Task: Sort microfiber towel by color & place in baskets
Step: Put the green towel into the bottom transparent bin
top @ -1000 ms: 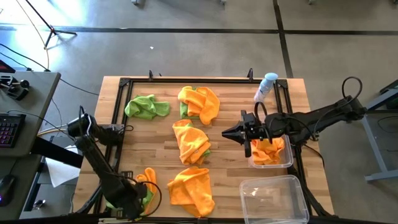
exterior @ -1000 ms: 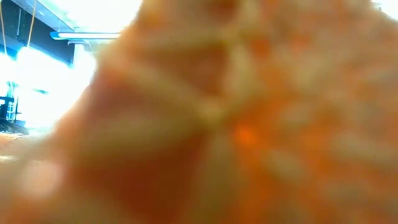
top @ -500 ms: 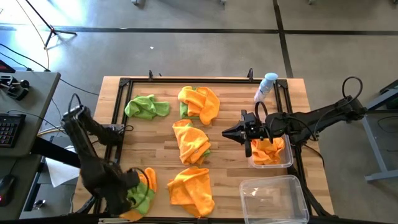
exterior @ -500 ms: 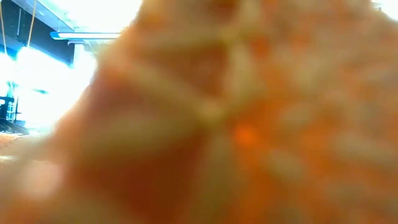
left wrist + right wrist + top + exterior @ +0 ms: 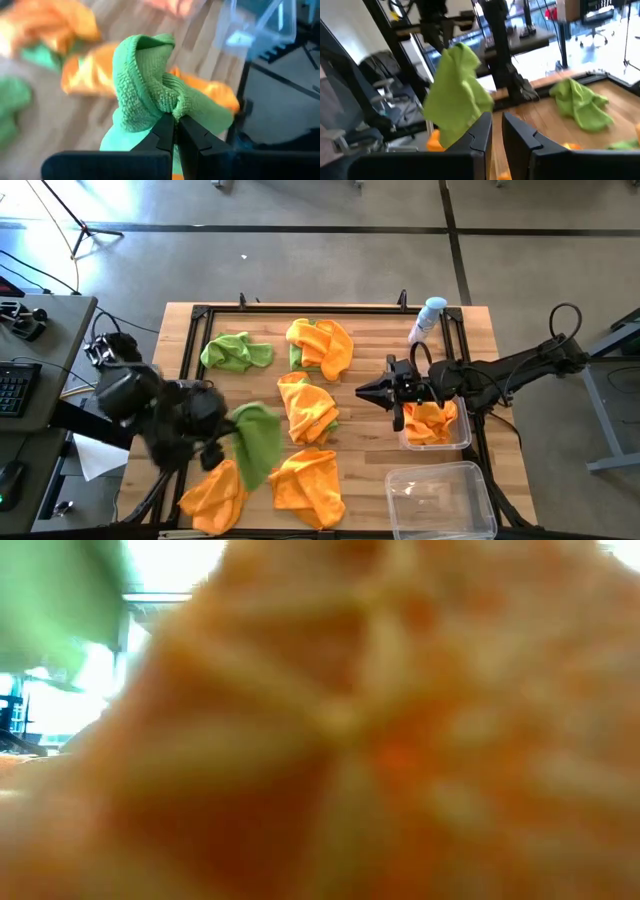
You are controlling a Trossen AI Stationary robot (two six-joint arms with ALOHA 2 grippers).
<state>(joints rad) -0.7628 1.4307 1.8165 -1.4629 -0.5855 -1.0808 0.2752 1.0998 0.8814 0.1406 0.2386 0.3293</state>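
My left gripper (image 5: 175,120) is shut on a lime green microfiber towel (image 5: 257,442), held up over the table's near left part (image 5: 222,435). The same towel hangs in the right wrist view (image 5: 457,95). Below it an orange towel (image 5: 215,492) lies on the wood. Another orange towel (image 5: 310,480), two orange-and-green heaps (image 5: 310,408) (image 5: 320,345) and a green towel (image 5: 235,352) lie on the table. My right gripper (image 5: 362,393) hovers level beside the far basket (image 5: 462,442), slightly open (image 5: 496,120) and holding nothing. That basket has orange towels in it (image 5: 432,423). My left gripper pinches a bunched fold of the green towel (image 5: 170,107) between its two fingertips. The fingers slant downward. The towel is lifted clear of the table and hangs slack below and beside the fingers.
An empty clear basket (image 5: 440,498) stands at the near right corner. A white-and-blue spray bottle (image 5: 428,318) stands at the far right. A black frame (image 5: 190,360) borders the wood. An orange cloth (image 5: 380,740) right at the low camera blocks nearly all of that view.
My left gripper has risen from the near left corner and gone toward the table's far edge, tipping up as it went. The green towel has come up with it, lifted clear, while the orange towel beneath it has stayed on the table.
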